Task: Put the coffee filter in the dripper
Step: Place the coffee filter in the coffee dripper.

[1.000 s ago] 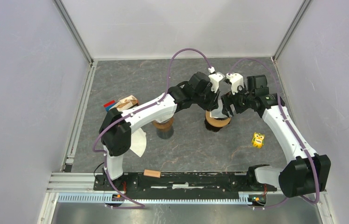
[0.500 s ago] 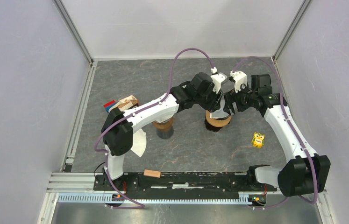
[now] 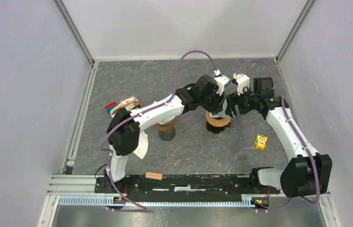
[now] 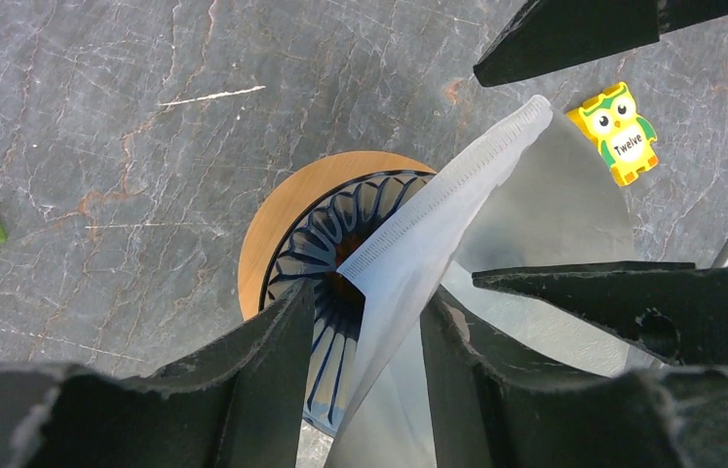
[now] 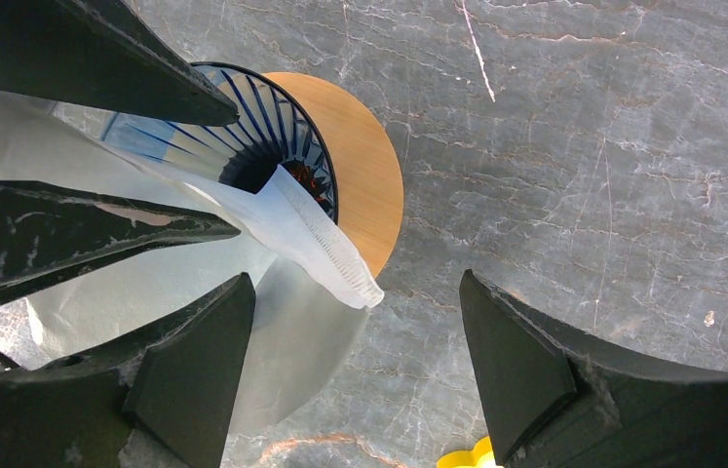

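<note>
**Overhead view, left to right.** Toward 9 o'clock on the grey stone-patterned table (image 3: 132,80), a white fan-shaped paper (image 3: 142,144) lies flat, partly under the left arm and not in use. Just right of it stands a brown-topped dark pot (image 3: 166,128), untouched.

**Work point.** The dark blue ribbed dripper (image 4: 325,229) stands on its round wooden collar near the table's centre.
- The left gripper (image 4: 369,297) reaches in from 9 o'clock. Its fingers are opening around the white paper coffee filter (image 4: 438,234), and the paper does not fill the gap, so I judge the filter is being released.
- The filter's point is down in the dripper's throat. In the left wrist view its body leans out over the rim toward 2 o'clock, with the crimped seam raised off the ribs. It is not seated.
- The right gripper (image 5: 355,283) hovers over the dripper from 3 o'clock, jaws wide and holding nothing. The seam end lies between its fingers, apparently touching neither.

**Right side.** A yellow owl block (image 3: 260,141) sits at 4 o'clock from the dripper, well apart.

**Progress.** Insertion has begun. The filter must yet be stood upright and its walls settled against the ribs.
</note>
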Available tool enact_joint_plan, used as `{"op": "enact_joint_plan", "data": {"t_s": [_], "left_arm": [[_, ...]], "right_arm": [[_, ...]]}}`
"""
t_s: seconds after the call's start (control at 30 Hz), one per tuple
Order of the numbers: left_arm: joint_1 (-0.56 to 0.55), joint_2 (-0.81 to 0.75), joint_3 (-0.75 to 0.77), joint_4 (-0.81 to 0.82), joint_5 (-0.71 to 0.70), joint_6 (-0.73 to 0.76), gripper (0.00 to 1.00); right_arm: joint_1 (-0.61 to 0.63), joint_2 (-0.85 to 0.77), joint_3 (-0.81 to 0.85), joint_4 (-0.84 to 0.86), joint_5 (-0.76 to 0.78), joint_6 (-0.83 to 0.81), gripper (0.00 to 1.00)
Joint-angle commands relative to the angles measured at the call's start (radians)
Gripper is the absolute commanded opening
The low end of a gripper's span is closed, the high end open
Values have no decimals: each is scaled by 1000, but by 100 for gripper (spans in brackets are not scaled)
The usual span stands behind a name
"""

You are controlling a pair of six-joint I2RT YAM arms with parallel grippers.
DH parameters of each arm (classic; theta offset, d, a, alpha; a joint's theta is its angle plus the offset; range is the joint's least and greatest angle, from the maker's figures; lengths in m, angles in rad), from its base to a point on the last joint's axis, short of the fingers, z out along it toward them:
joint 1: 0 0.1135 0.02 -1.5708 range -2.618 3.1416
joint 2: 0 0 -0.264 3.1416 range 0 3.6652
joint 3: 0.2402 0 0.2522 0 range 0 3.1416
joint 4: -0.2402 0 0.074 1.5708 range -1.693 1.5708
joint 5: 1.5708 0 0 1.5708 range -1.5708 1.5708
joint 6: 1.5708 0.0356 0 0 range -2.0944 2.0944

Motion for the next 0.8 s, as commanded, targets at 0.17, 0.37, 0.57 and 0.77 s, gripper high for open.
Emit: {"op": "enact_joint_plan", "data": {"t_s": [0.17,0.37,0.57,0.77], "left_arm": [[-11,-17,40,3,3,82,55],[-11,-69,45,-21,30,86,57],[-14,-107,40,-39,86,58,58],[-19,-128,40,-45,119,41,60]], "right_arm": [[8,11,6,17,-12,-18,83],[8,10,4,18,-11,-20,83],[6,11,10,17,-9,-18,83],[6,13,10,17,-8,-17,83]]}}
